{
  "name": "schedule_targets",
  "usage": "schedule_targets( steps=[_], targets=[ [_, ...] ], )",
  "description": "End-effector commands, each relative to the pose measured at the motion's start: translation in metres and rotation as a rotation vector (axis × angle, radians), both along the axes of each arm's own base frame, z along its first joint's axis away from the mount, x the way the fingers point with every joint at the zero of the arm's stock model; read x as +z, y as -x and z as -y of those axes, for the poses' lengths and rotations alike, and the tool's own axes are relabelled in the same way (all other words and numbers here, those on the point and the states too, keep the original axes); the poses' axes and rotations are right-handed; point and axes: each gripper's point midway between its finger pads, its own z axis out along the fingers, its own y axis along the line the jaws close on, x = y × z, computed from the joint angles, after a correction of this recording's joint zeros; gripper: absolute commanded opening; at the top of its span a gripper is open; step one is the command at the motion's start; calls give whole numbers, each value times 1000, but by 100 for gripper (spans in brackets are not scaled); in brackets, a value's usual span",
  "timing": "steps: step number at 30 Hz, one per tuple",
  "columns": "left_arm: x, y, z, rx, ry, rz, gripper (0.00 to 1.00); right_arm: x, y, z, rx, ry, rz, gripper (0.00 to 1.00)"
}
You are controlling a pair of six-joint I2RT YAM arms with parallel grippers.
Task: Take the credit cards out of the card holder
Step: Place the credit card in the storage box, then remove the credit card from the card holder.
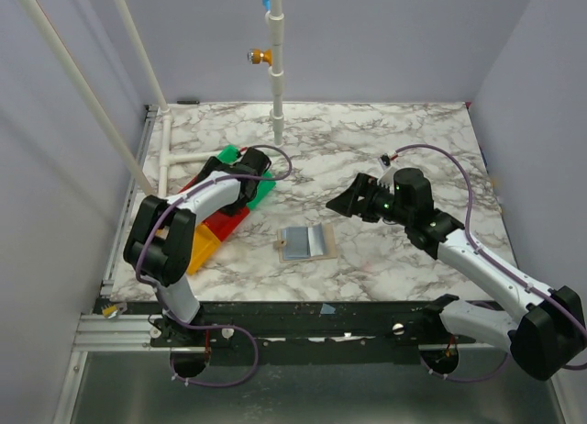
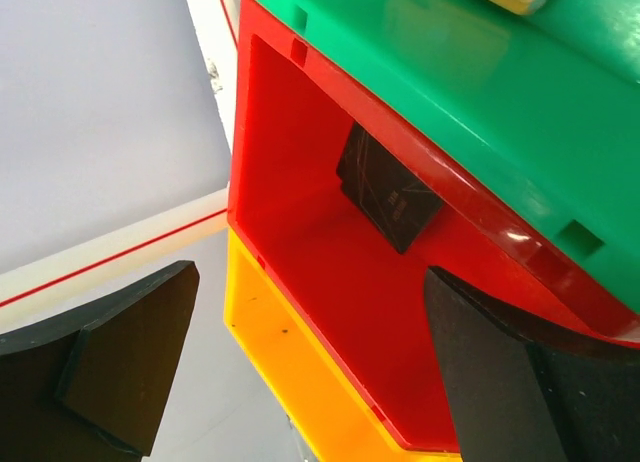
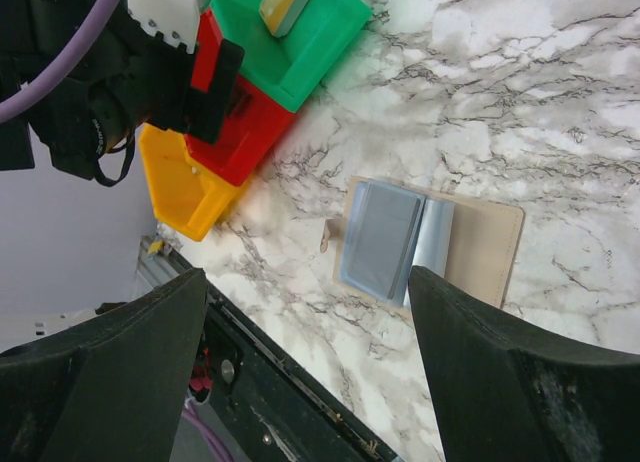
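The card holder [image 1: 305, 243] lies open and flat on the marble, grey-blue inside [image 3: 385, 237], with a tan flap [image 3: 485, 250]. One dark credit card [image 2: 388, 187] leans against the inner wall of the red tray [image 2: 330, 282]. A tan-gold card [image 3: 288, 4] rests in the green tray [image 2: 480, 92]. My left gripper [image 2: 310, 382] hangs open over the red tray with nothing between its fingers; in the top view it [image 1: 249, 187] is at the trays. My right gripper [image 3: 310, 382] is open and empty, up in the air to the right of the card holder [image 1: 337, 205].
The green [image 1: 264, 195], red [image 1: 225, 224] and orange [image 1: 200, 250] trays stand in a row at the left. A white pipe frame [image 1: 275, 75] stands at the back, with a slanted pipe [image 1: 83, 94] on the left. The black table rail [image 3: 280, 382] runs along the near edge.
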Motion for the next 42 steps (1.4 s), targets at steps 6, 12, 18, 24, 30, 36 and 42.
schedule_targets(
  steps=[6,12,18,24,30,36,42],
  targets=[
    [40,11,29,36,283,71,99,-6,2,-1,17,28,-13,85],
    [61,25,58,31,536,108,99,-9,1,-2,23,38,-22,85],
    [70,45,104,-8,863,101,98,-14,0,-3,29,53,-38,85],
    [78,64,161,-70,1218,68,98,-22,-2,-5,37,66,-64,85],
    [75,76,190,-75,1377,33,99,-33,-2,-10,37,111,-88,85],
    [63,78,191,-25,1421,59,98,-47,1,-21,21,236,-83,85],
    [53,81,181,7,1398,89,98,-67,8,-47,5,429,-49,84]
  ],
)
